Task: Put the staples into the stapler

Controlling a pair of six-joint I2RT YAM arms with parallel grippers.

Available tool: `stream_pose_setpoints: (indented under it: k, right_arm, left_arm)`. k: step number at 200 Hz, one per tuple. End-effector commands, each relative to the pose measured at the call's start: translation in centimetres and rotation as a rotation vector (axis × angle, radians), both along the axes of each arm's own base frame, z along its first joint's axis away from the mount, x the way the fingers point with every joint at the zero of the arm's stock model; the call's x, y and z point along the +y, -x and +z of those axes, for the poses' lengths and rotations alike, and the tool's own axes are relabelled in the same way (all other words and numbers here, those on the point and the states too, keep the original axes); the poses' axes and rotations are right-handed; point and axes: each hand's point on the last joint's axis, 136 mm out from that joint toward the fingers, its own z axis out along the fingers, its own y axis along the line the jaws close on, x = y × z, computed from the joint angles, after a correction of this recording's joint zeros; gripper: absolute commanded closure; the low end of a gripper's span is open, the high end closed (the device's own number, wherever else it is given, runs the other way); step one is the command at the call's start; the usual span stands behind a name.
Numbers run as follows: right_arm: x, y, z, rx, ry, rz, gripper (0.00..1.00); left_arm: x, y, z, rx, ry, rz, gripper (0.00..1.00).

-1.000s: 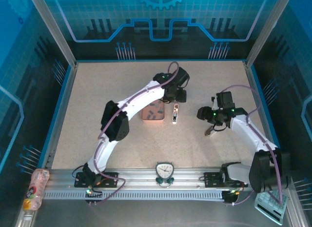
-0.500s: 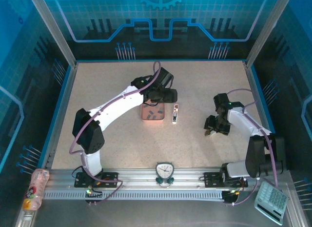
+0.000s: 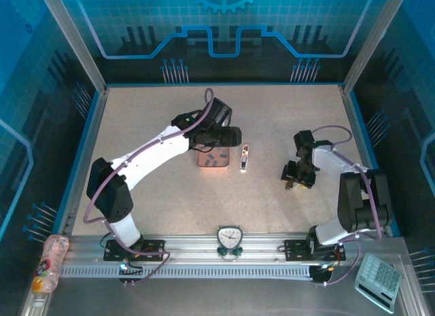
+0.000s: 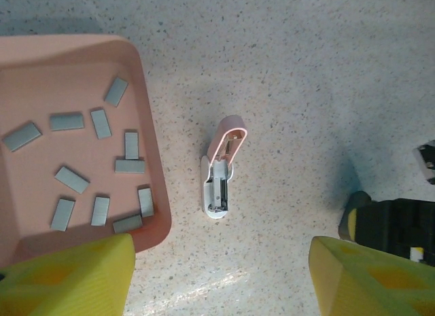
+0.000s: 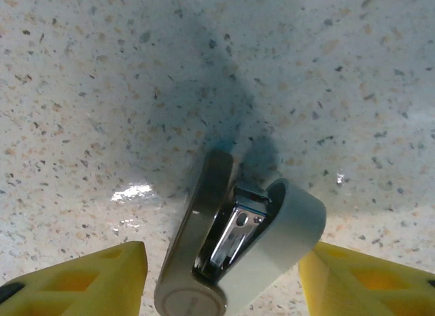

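- The left end effector [image 4: 221,261] hangs above the desk [image 4: 306,92] with its yellow fingers spread wide and nothing between them.
- The staples [image 4: 71,179] lie loose and flat, scattered at odd angles in the salmon-pink tray [image 4: 54,64].
- The stapler [image 4: 217,187] lies on the desk just beside the tray's right wall, hinged open with its metal channel showing.
- The right end effector [image 5: 222,268] is well apart from the stapler. Its fingers are also wide, straddling a hinged grey-and-tan tool [image 5: 238,248] without visibly clamping it. Whether that tool is a staple remover I cannot tell.
- Risk: the strips are thin and flush with the tray floor, so broad fingers may skid over one or pinch two together.
- Risk: a low approach near the tray wall could shove the tray into the stapler and turn it.
- Risk: nothing steadies the stapler, so pressing a strip into the channel may make it slide or tip shut.
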Motion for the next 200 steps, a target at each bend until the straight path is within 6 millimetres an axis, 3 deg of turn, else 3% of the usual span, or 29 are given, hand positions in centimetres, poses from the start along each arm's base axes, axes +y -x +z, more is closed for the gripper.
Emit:
stream_pose_setpoints:
  k: [1, 46, 89, 123, 154, 200]
  right_arm:
    - [0.9, -1.2, -0.1, -0.030, -0.011, 0.015, 0.41]
    - [1.2, -1.3, -1.1, -0.013, 0.022, 0.046, 0.54]
    - [2.4, -2.1, 0.6, -0.127, 0.004, 0.113, 0.59]
    - [5.6, -4.3, 5.5, -0.403, -0.075, 0.264, 0.60]
    - [9.9, -6.1, 11.6, -0.701, -0.133, 0.454, 0.60]
    - [17.4, -5.3, 17.8, -1.068, -0.180, 0.821, 0.61]
  left_arm:
    - [0.3, 0.1, 0.6, -0.018, 0.035, -0.011, 0.31]
    - [0.7, 0.4, 0.1, 0.003, 0.061, -0.009, 0.31]
    - [1.3, 0.7, 0.0, 0.028, 0.147, -0.020, 0.31]
    - [1.2, 1.6, 0.1, 0.078, 0.280, -0.095, 0.30]
    - [1.8, 1.9, 2.4, 0.042, 0.420, -0.166, 0.28]
    - [1.5, 3.4, 6.0, -0.141, 0.482, -0.318, 0.27]
